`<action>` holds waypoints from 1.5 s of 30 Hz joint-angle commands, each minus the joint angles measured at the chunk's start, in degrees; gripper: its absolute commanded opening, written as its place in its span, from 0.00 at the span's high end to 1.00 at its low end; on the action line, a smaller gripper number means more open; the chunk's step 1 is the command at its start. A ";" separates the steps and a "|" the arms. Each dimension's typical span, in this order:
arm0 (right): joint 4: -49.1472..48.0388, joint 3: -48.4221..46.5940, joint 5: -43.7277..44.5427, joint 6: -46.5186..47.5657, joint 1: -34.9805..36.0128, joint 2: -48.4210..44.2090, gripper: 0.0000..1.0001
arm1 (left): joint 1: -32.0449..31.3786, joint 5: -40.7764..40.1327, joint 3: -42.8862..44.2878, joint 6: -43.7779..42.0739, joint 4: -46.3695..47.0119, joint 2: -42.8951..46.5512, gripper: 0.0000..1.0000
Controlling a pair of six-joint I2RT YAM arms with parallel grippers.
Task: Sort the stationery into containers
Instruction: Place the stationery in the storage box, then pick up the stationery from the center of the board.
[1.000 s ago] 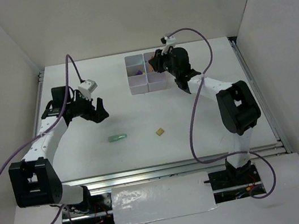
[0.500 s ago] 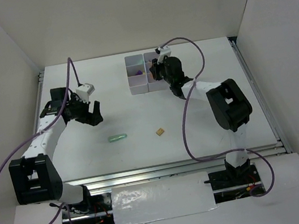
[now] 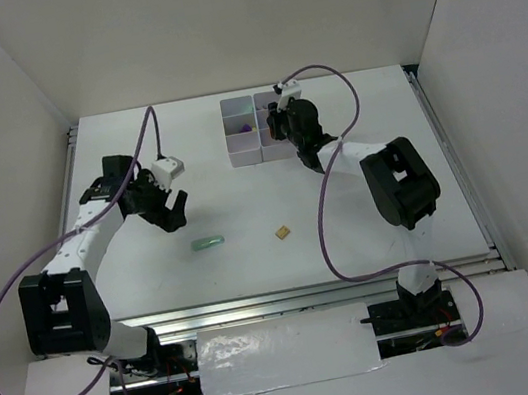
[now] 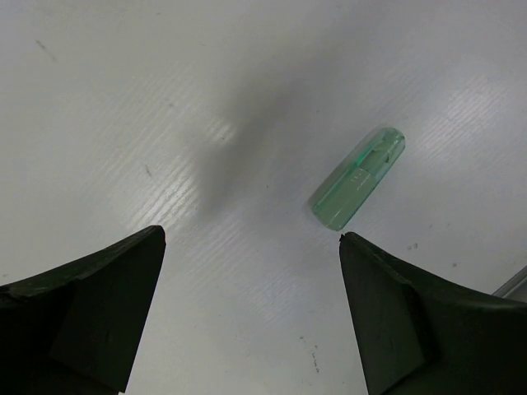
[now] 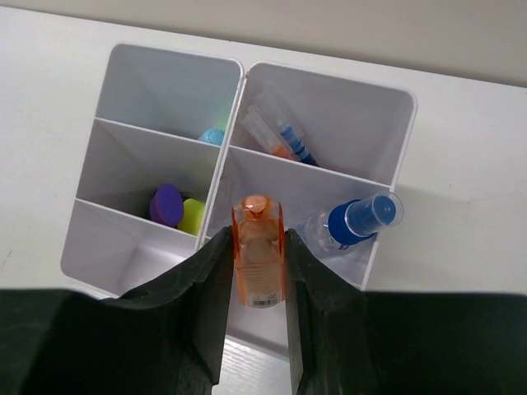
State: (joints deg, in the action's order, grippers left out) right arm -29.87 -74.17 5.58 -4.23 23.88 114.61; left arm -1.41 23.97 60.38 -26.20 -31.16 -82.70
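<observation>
My right gripper [image 5: 258,262] is shut on an orange marker [image 5: 258,251] and holds it above the near compartments of the white bins [image 5: 140,90]. In the top view that gripper [image 3: 278,126] is over the right side of the bins [image 3: 227,133]. The bins hold a purple marker [image 5: 167,204], a yellow-green one [image 5: 193,216], a light-blue one [image 5: 212,136], a thin pen [image 5: 284,136] and a white tube with a blue cap [image 5: 354,220]. A green marker [image 3: 208,241] [image 4: 358,178] and a tiny tan block [image 3: 282,232] lie on the table. My left gripper [image 3: 176,207] [image 4: 251,234] is open, just left of the green marker and above it.
White walls enclose the table on the left, back and right. A metal rail [image 3: 311,296] runs along the near edge. Purple cables loop from both arms.
My left gripper has moved nearer, toward the green marker, still open. My right gripper has come down over the bins with the orange marker, then held still.
</observation>
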 commanded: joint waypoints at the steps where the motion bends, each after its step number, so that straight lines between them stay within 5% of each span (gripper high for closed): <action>1: 0.25 -2.03 1.10 -0.69 0.55 -0.17 0.65 | -1.14 -0.50 3.07 -7.28 -3.29 -1.85 0.01; 5: 0.78 0.07 0.22 -0.96 0.82 -2.10 0.49 | -1.66 0.91 4.13 -10.36 -6.01 -3.26 0.01; 21: 14.03 1.92 -4.00 -6.67 -6.29 -23.71 0.50 | -20.90 -14.37 12.39 -8.09 -13.91 -16.96 0.07; 37: 17.92 11.67 -8.57 -4.91 -18.52 -34.62 0.50 | -30.84 -26.31 21.27 -3.78 -24.48 -31.47 0.14; 40: 17.47 12.82 -8.84 -4.47 -19.13 -35.68 0.50 | -32.16 -28.87 20.66 -3.69 -23.95 -31.74 0.19; 43: 17.65 13.44 -9.10 -4.65 -19.75 -36.21 0.50 | -33.39 -30.29 19.60 -4.30 -23.07 -31.74 0.39; 45: 17.82 13.88 -9.19 -4.65 -20.10 -36.56 0.50 | -33.92 -29.94 18.81 -4.74 -22.72 -31.65 0.43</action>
State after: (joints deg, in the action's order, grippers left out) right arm -11.03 -61.25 -2.79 -9.32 4.47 80.55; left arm -34.57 -4.12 80.05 -31.05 -53.21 -114.26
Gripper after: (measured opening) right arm 0.503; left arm 0.584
